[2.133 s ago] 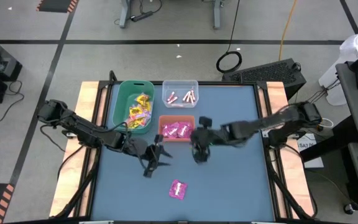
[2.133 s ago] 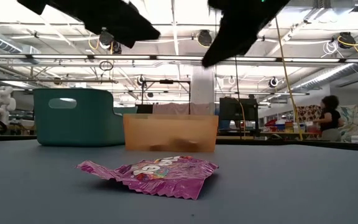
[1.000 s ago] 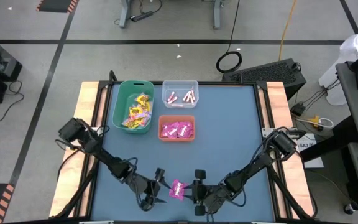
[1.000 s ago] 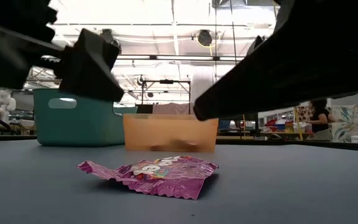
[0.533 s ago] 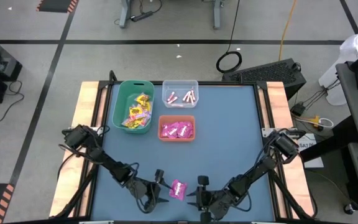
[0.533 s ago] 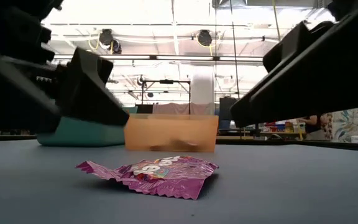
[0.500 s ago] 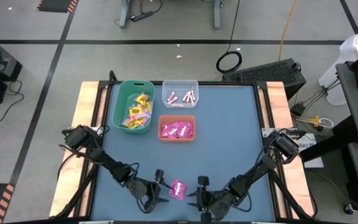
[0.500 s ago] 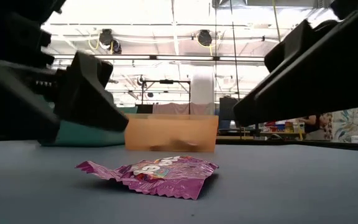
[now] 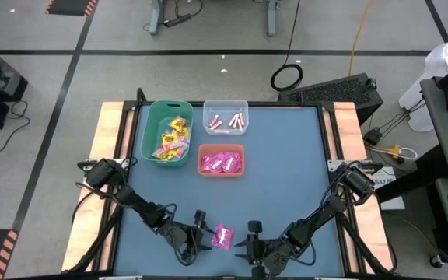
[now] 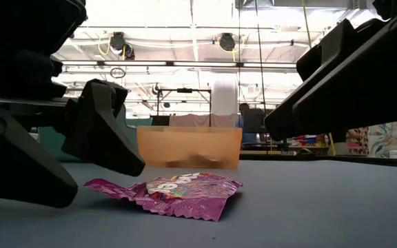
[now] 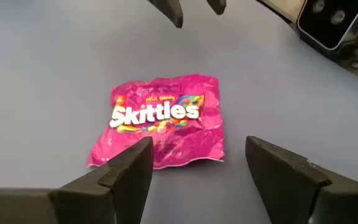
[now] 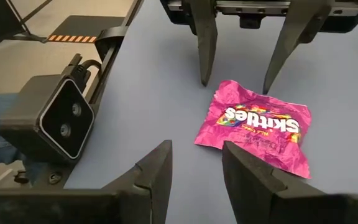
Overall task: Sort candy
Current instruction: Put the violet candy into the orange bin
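One magenta-pink candy packet [image 9: 222, 236] lies flat on the blue table near its near edge, also seen in the low view [image 10: 174, 193], the left wrist view [image 11: 163, 121] and the right wrist view [image 12: 253, 127]. My left gripper [image 9: 200, 227] is open and low over the table just left of the packet, fingertips [image 12: 205, 79] close to its edge with a small gap. My right gripper [image 9: 248, 236] is open just right of it, above the table [image 10: 350, 76]. Yellow packets fill the green bin [image 9: 167, 132], pink-white sticks the clear bin [image 9: 225, 117], magenta packets the orange bin [image 9: 222, 160].
The three bins stand in the table's far part, from left of centre to the middle, well away from both grippers. The low camera's housing [image 12: 51, 121] sits at the near edge beside the right gripper. Open blue table surface [image 9: 294, 179] spreads over the middle and right.
My left gripper has sunk toward the table beside the packet, its fingers now reaching down to the surface in the low view. My right gripper has drawn well toward the near edge and come down. The packet has stayed in place.
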